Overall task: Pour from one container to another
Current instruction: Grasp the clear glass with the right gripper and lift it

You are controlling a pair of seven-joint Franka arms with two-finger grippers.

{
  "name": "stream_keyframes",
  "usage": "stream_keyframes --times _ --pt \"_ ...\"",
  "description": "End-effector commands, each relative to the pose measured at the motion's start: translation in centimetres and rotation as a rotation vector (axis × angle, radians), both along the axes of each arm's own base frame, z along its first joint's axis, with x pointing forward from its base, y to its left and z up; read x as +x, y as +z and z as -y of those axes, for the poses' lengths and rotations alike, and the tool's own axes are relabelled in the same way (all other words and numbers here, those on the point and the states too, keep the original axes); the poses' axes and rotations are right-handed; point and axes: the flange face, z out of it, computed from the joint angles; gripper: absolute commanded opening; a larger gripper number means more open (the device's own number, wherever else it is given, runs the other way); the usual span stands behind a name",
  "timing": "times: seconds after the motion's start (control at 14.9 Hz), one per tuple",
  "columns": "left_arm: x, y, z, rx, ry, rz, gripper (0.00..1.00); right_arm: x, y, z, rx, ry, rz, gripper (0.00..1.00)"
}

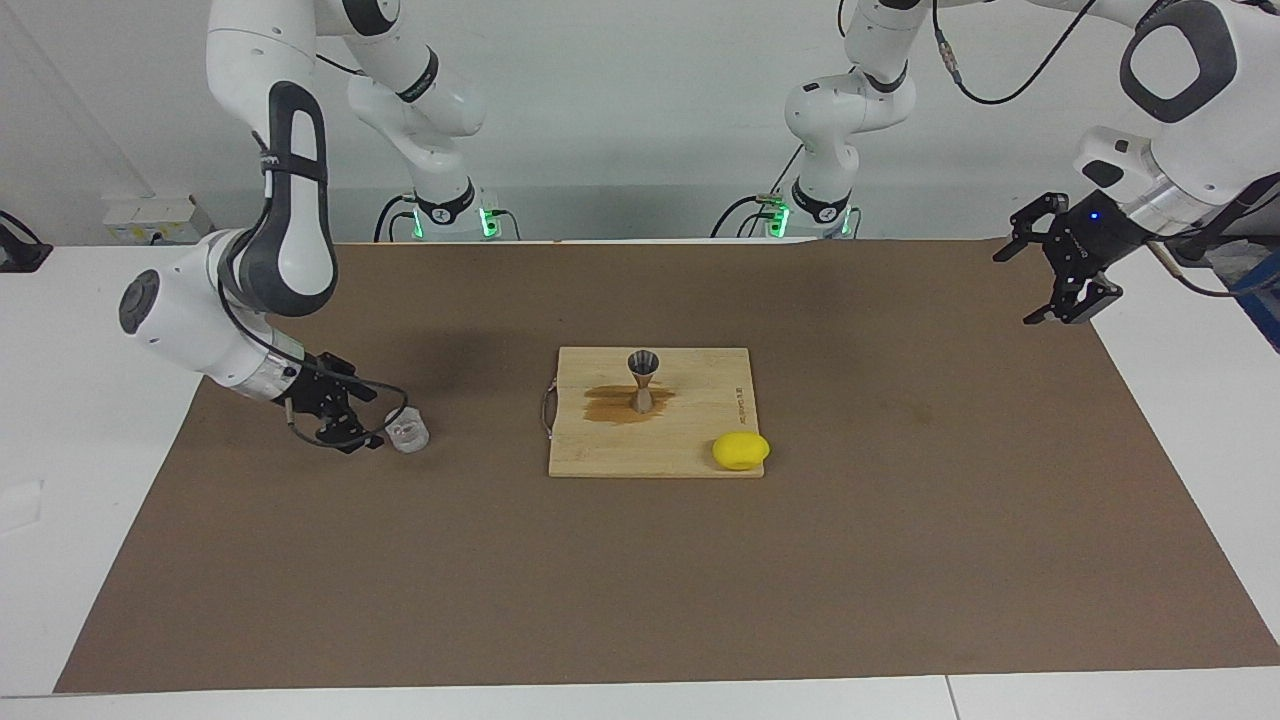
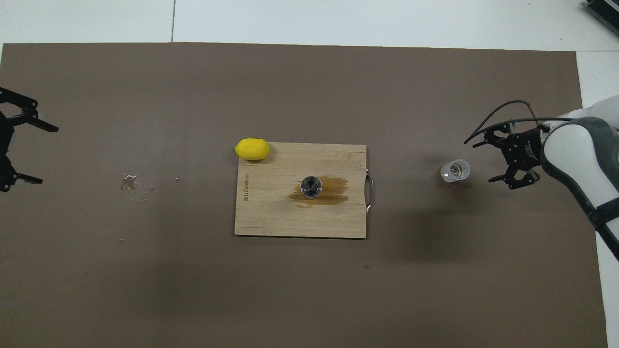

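Brown matting [image 1: 640,560] covered most of the white table [image 1: 90,330], with broad bare stretches along the edge farthest from the robots and between the things.

At the right arm's end of the mat the right gripper [image 1: 362,428] [image 2: 478,162] sat low, its fingers spread wide and holding nothing, the tips just beside the clear cup [image 1: 407,432] [image 2: 454,170]; whether they touched it could not be told. That cup stood upright on the mat, well apart from the board, and what it held could not be made out.

Over the mat's edge at the left arm's end, the left gripper [image 1: 1037,285] [image 2: 41,154] hung raised with its fingers spread wide and empty.

Mid-mat lay a wooden cutting board [image 1: 690,425] [image 2: 271,212]. A metal jigger [image 1: 642,380] [image 2: 310,186] stood upright on it, on a dark wet stain [image 1: 605,405] [image 2: 333,186]; its contents could not be seen. A lemon [image 1: 740,450] [image 2: 252,149] rested at the board's corner farthest from the robots, toward the left arm's end. Small droplets [image 2: 138,186] marked the mat between board and left gripper.
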Motion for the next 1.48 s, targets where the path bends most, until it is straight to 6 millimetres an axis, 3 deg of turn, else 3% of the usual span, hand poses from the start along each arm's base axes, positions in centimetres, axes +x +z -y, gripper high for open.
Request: stream_keyframes --times 0.0,0.4,0.61,0.67,0.81,0.94,1.01,1.14,1.28,1.41 --pt "-0.4 1.1 0.3 0.078 0.353 -0.044 1.0 -0.1 -2.1 1.2 0.076 -0.103 -0.027 1.0" --pt "-0.5 1.7 2.7 0.297 0.691 -0.035 1.0 -1.4 -4.9 0.0 0.183 -0.184 -0.069 1.0" --pt "-0.5 1.7 3.2 0.309 0.843 -0.051 1.0 -1.6 -5.1 -0.5 0.187 -0.155 -0.058 0.99" --pt "-0.6 1.7 3.5 0.314 0.907 -0.059 1.0 -1.6 -5.1 -0.4 0.19 -0.159 -0.056 0.92" --pt "-0.7 1.9 3.7 0.318 0.998 -0.069 1.0 -1.5 -4.9 -0.4 0.21 -0.178 -0.057 0.65" --pt "-0.7 2.1 3.5 0.313 1.015 -0.07 1.0 -1.4 -4.6 -0.3 0.233 -0.203 -0.062 0.25" --pt "-0.9 2.1 3.3 0.317 1.018 -0.078 1.0 -1.3 -4.4 -0.4 0.238 -0.21 -0.063 0.12" --pt "-1.2 2.6 2.5 0.308 1.033 -0.061 1.0 -1.1 -3.1 -1.0 0.234 -0.23 -0.068 0.0" --pt "-1.9 1.9 2.3 0.328 1.03 -0.09 1.0 -0.6 -1.1 -2.1 0.238 -0.261 -0.088 0.0" --pt "-2.9 1.0 2.6 0.342 1.02 -0.113 1.0 -0.2 1.7 -5.1 0.227 -0.266 -0.087 0.0"
